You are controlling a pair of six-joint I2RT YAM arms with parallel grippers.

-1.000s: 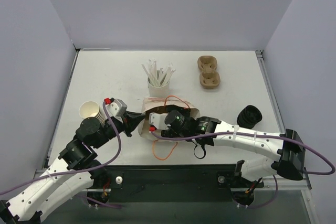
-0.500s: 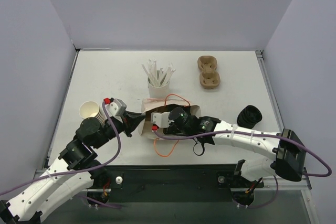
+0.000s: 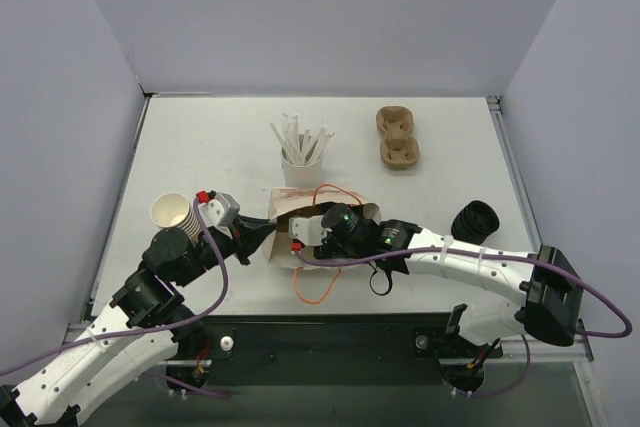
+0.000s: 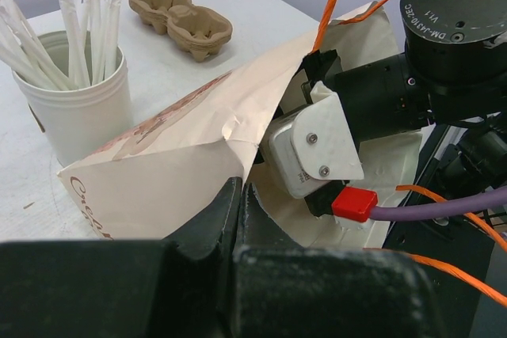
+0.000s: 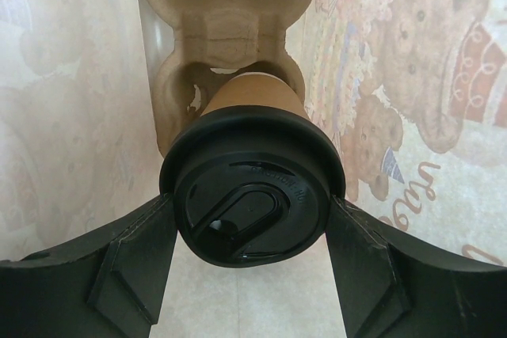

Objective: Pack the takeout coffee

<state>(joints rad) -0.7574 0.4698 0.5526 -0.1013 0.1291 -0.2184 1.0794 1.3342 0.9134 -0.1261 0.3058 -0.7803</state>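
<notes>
Coffee: the coffee is inside the bag, centre of the right wrist view, black lid toward the camera, base at a pocket of a pulp carrier.
Right gripper: reaches into the bag mouth, jaws pinching the coffee just under its lid.
Left gripper: bottom centre of its wrist view, jaws pressed on the bag's rim.
Bag: stands upright, lower centre of the desk.
Straws: white tub just above the bag.
</notes>
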